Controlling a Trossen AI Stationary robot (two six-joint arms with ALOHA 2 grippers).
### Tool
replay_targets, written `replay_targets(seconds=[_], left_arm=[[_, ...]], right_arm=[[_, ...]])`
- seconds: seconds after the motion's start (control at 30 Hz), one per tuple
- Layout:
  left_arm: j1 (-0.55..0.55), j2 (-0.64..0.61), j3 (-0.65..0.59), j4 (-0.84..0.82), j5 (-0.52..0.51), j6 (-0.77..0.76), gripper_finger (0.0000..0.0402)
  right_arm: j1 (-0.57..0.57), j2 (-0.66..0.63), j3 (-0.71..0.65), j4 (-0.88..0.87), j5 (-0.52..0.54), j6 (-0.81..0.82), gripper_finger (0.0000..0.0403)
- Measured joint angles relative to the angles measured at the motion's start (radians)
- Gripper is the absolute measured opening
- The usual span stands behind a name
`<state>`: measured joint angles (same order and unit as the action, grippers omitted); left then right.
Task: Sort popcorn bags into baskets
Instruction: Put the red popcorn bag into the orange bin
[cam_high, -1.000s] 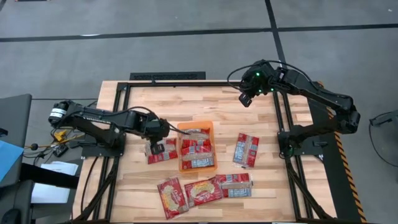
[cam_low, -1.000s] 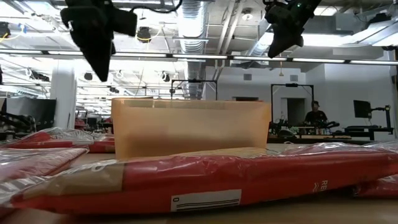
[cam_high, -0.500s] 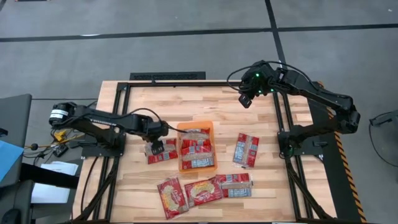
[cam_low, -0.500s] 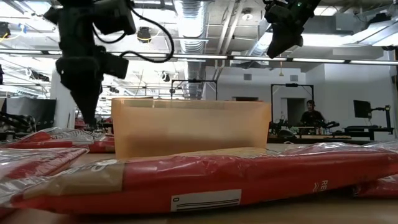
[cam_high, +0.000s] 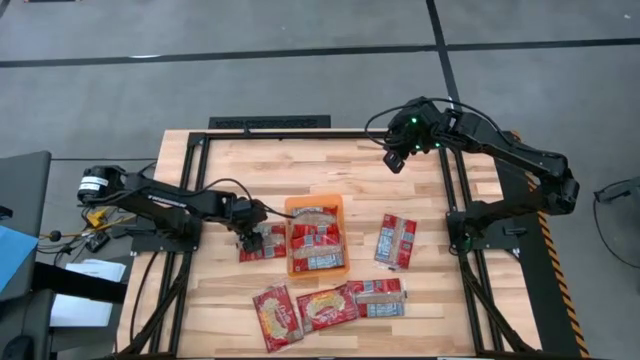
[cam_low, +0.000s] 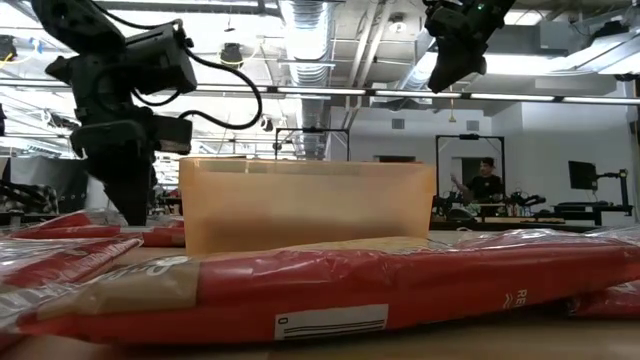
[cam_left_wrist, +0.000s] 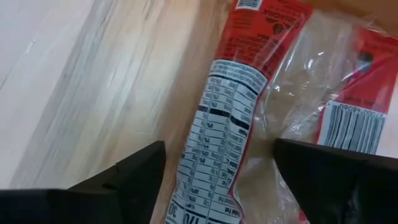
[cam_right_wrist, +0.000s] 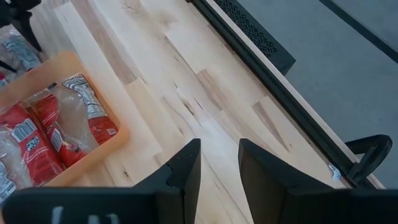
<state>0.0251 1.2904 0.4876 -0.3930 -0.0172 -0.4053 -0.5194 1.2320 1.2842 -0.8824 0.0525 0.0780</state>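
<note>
An orange basket (cam_high: 291, 268) stands mid-table with several red popcorn bags (cam_high: 318, 243) inside. Just to its left one bag (cam_high: 266, 244) lies flat on the wood, print side up (cam_left_wrist: 227, 124). My left gripper (cam_left_wrist: 217, 186) is low over this bag, open, pointing down, one finger on either side of its printed strip. My right gripper (cam_high: 395, 158) hangs high over the table's far right part, open with nothing between its fingers (cam_right_wrist: 217, 180). More bags lie near the front (cam_high: 328, 306) and right of the basket (cam_high: 396, 240).
Two bags (cam_high: 277, 316) (cam_high: 378, 298) flank the front one, and a bag (cam_low: 350, 285) lies right before the low camera, hiding the basket's foot (cam_low: 305, 205). A black frame (cam_high: 270, 123) borders the far edge. Bare wood lies at the far left and far middle.
My left gripper has gone down from high beside the basket to just over the bag lying left of it, drifting a little toward the table's front edge. My right gripper has kept still.
</note>
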Motion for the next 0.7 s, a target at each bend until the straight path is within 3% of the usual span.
replay_targets(seconds=[0.13,0.33,0.4,0.7], left_arm=[[-0.001,0.0,-0.025,0.004,0.012,-0.038,0.0229],[0.001,-0.001,-0.031,0.01,0.031,-0.049,0.0057],[0.006,0.0,-0.031,0.011,0.04,-0.058,0.0017],[0.012,0.008,0.071,-0.125,0.114,-0.137,0.0001]], right_arm=[[0.0,0.0,0.0,0.001,0.003,0.001,0.0127],[0.0,0.0,0.0,0.001,0.003,0.003,0.0122],[0.0,0.0,0.0,0.001,0.003,0.002,0.0121],[0.0,0.0,0.0,0.001,0.004,0.0,0.0121]])
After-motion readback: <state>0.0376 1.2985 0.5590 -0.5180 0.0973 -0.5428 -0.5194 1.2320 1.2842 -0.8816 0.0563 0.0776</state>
